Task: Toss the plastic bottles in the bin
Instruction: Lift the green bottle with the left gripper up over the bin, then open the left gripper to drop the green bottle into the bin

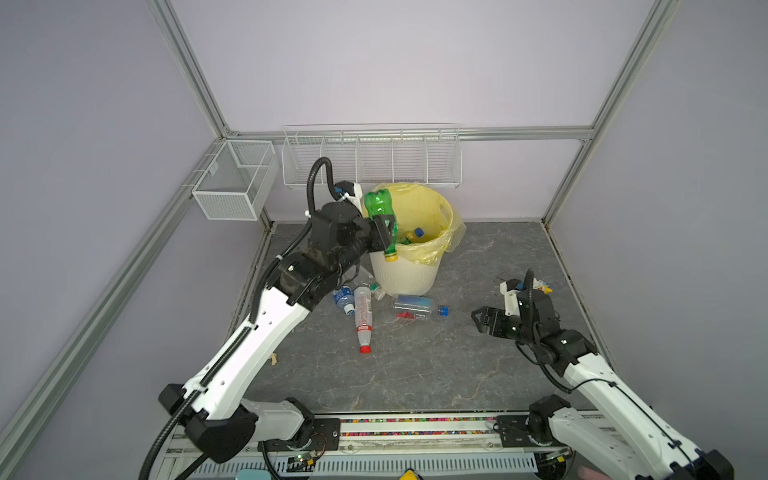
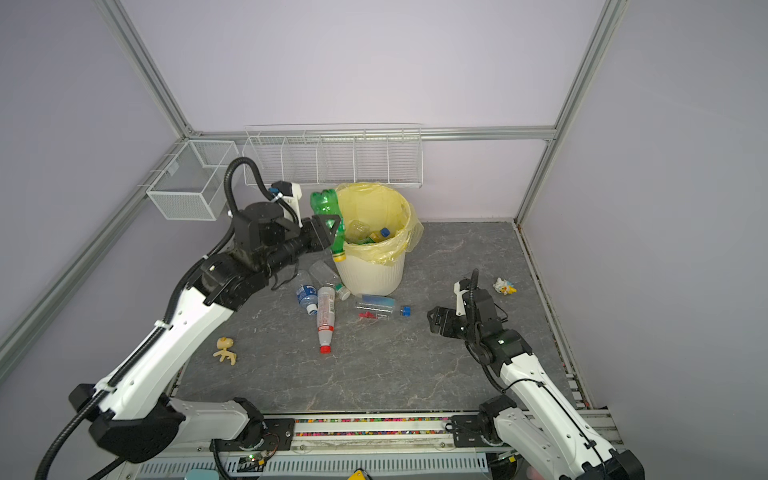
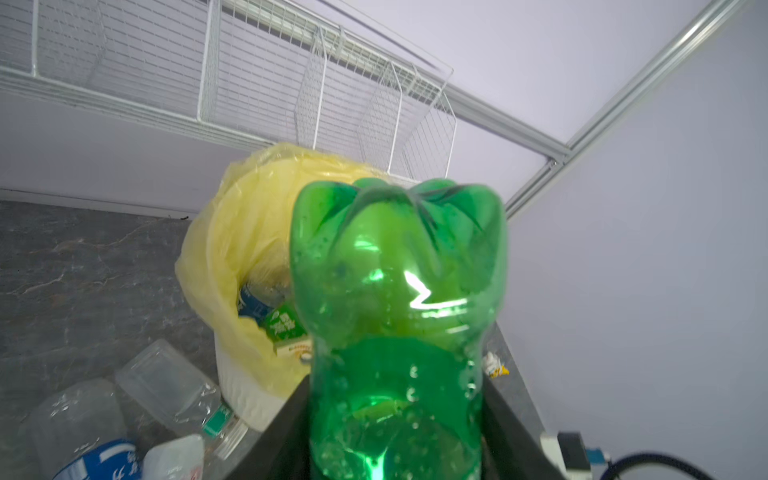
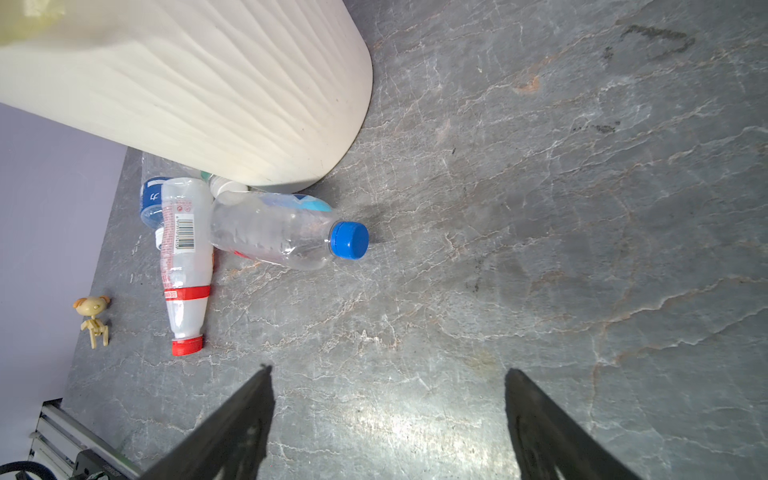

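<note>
Green bottle (image 1: 377, 206), cap down, pinched by left tool (image 1: 387, 232) at bin (image 1: 405, 278) rim; right tool (image 4: 388, 374) spread over open floor (image 4: 540, 208).

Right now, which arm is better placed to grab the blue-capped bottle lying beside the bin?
Right: the right claw is open and empty, facing the blue-capped bottle; the left claw grips the green bottle at the bin rim.

We could read almost nothing outright. The red-capped bottle (image 4: 183, 257) carried a barcode (image 4: 185, 232) with digits too small for us to make out, and a red band (image 4: 187, 293) of white lettering (blurred). The blue-labelled bottle (image 3: 99, 461) showed white characters we could not decipher. So did a green label (image 3: 284, 326) inside the bin (image 3: 241, 386).
</note>
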